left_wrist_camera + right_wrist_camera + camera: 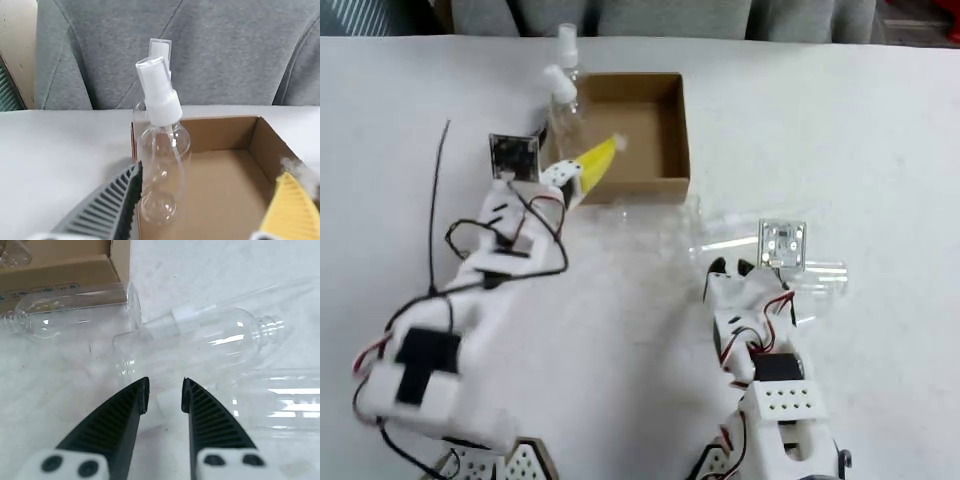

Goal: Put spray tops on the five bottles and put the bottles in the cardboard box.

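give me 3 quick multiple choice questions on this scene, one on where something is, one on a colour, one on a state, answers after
1. Where do the bottles without tops lie?
A. in a person's hand
B. on the table by the right gripper
C. on the floor

2. What colours are the left gripper's fingers?
A. both black
B. red and white
C. one grey, one yellow

3. How is the bottle in front of the left gripper?
A. standing, with a white spray top on
B. lying flat with an open neck
C. crushed

Answers:
1 B, the right wrist view shows clear bottles lying flat on the white table.
2 C, the left wrist view shows a grey finger and a yellow one.
3 A, its white top sits on the neck, above the body.
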Controlling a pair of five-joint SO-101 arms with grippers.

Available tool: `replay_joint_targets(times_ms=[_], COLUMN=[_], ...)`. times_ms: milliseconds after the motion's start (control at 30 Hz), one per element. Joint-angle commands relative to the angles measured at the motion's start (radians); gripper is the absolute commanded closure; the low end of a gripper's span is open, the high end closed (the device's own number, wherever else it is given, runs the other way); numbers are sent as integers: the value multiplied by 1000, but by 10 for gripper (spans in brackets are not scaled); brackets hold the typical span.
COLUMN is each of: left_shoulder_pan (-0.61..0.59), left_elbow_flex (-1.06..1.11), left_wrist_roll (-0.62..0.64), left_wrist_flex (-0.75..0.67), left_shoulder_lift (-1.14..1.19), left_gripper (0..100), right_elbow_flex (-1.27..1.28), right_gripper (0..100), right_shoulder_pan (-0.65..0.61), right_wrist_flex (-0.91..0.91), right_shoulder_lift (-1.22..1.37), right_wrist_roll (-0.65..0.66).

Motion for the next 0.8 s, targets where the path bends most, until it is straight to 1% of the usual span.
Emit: replay_joint_targets(times_ms=[0,100,200,367,500,633,700,767], left_shoulder_pan=[18,18,18,15,21,42,71,97], left_elbow_flex=[115,193,236,238,227,104,-2,-130], left_wrist_roll=[6,6,6,8,11,12,12,14], left_wrist_flex=[201,358,554,918,1157,1433,1567,1683], left_shoulder_lift=[-323,-518,-717,-1063,-1360,-1584,-1636,-1641], left_gripper=[612,612,612,612,612,613,620,672], right_elbow_flex=[-6,-6,-6,-6,-6,9,14,14], right_gripper=[908,908,908,908,908,908,909,910], right_shoulder_pan=[5,5,5,5,5,5,5,5], right_wrist_flex=[-18,-18,-18,-16,-16,-18,-18,-18], right_shoulder_lift=[-10,-10,-8,-4,-2,-10,-10,-10], right_wrist_roll=[5,5,5,5,5,6,48,84])
